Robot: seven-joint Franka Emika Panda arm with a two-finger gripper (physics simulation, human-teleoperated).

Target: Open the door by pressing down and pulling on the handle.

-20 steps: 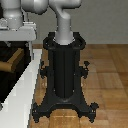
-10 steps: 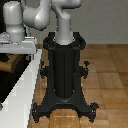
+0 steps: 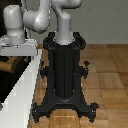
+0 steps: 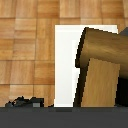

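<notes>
My gripper [image 3: 19, 48] hangs at the exterior view's left, over the top of the white frame [image 3: 22, 80], which runs towards the lower left corner. Its fingers are hidden behind the hand, so open or shut does not show. Just below the hand a tan patch, the handle [image 3: 10, 65], peeks out beside a dark strip of the door [image 3: 4, 41]. The wrist view looks straight down on the handle [image 4: 100, 75], a large tan lever on a browner round stem, very close to the camera. Behind it lies the frame's white face [image 4: 65, 65]. No fingertips show there.
The black robot pedestal [image 3: 64, 70] with its spreading feet stands on the wooden floor [image 3: 107, 75] in the middle of the exterior view, right beside the frame. A bit of one dark foot [image 4: 22, 102] shows in the wrist view.
The forearm has swung a little and the hand has shifted slightly down towards the top of the frame. Door and frame look unmoved.
</notes>
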